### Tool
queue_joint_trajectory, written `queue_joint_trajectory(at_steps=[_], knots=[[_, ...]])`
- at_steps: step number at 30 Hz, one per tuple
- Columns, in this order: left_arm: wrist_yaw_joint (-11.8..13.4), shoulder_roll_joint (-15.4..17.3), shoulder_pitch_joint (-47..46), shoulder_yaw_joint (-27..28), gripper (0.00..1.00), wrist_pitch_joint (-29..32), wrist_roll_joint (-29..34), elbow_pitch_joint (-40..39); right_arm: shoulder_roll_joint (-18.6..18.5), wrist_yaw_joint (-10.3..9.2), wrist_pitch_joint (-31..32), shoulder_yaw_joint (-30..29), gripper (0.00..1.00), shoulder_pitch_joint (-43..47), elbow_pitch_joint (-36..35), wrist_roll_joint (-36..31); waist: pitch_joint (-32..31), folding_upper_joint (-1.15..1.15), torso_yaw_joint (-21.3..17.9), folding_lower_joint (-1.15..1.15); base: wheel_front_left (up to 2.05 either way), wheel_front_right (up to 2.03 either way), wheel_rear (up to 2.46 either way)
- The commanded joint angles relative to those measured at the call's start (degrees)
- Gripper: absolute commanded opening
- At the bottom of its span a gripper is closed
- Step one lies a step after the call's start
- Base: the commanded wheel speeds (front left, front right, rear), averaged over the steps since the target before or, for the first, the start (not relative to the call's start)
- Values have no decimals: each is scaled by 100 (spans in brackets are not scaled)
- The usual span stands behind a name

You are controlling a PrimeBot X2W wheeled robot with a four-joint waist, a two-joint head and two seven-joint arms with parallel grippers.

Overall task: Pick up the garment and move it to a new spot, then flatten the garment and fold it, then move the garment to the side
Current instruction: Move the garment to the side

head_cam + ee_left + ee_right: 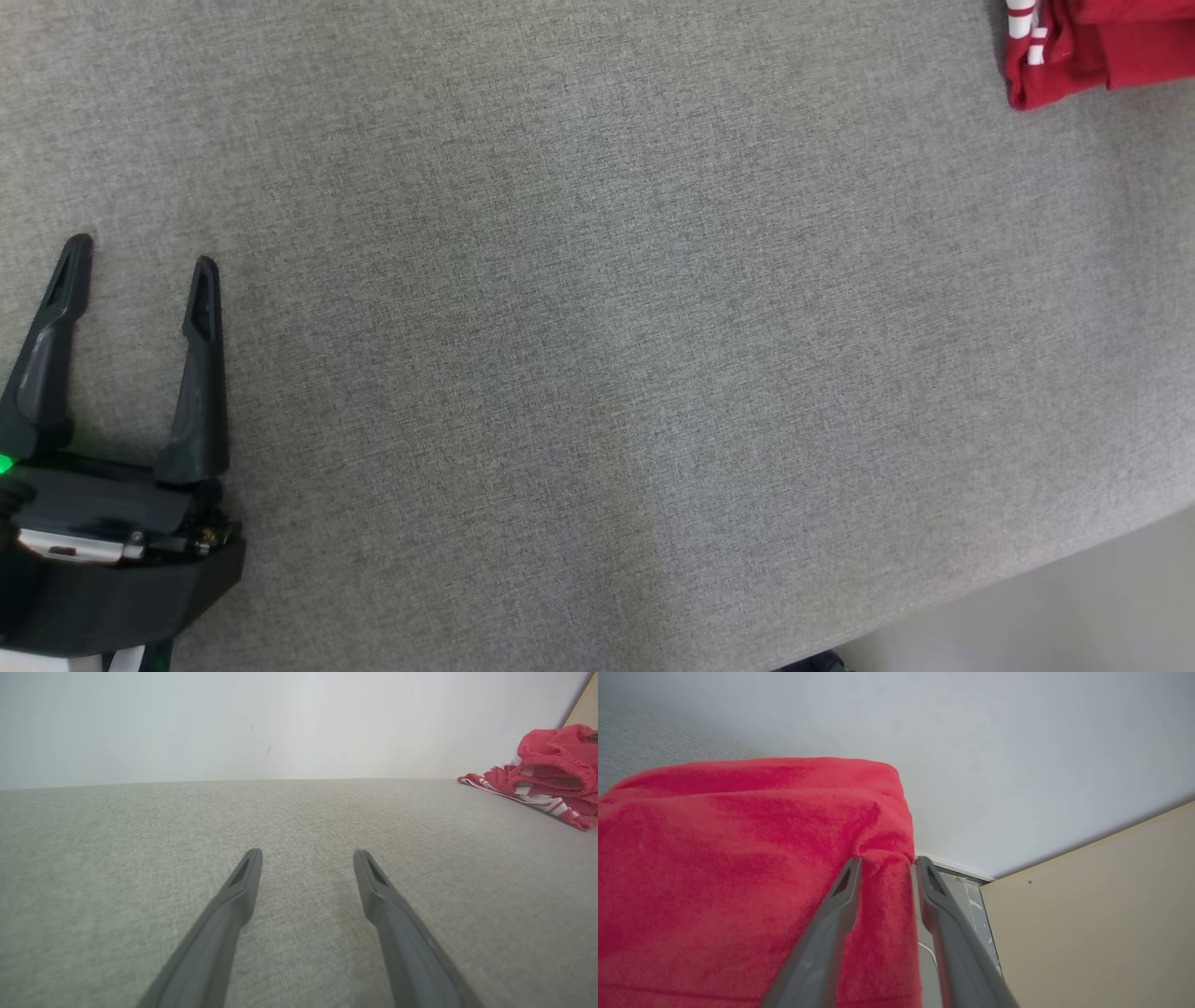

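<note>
Grey woven fabric surface (597, 336) against a plain white wall (187, 723), beige panel (1101, 924) alongside (pale floor (1074, 607) below)

The left gripper (142, 252) is held well apart from the garment (1092, 47), fingers (198, 373) spread; the right gripper (889, 859) is open at the garment's edge.

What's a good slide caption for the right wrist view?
Right gripper open at the edge of the red garment, with pale wall and beige panel behind.
</note>
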Motion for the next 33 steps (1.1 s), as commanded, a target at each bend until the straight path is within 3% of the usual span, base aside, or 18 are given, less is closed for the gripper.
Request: queue_joint_trajectory(at_steps=[1, 14, 26, 33], knots=[[7, -128, 23, -156, 100, 104, -107, 702, 52, -16, -34, -56, 100, -43, 45, -56, 0, 2, 14, 2, 0, 0, 0], [75, -329, 135, -173, 100, -2, -204, 1055, 414, -15, -563, -264, 100, 217, -50, -224, -587, 2, 242, 2, 0, 0, 0], [119, -717, 412, 233, 100, -74, -234, 1333, 1230, -16, -1509, 28, 100, 1209, -454, -218, -1948, 2, 899, 2, 0, 0, 0], [76, -920, 739, 478, 100, -76, -176, 1495, 1688, -15, -1755, -222, 100, 2137, -706, -230, -2608, 2, 1288, 2, 0, 0, 0]])
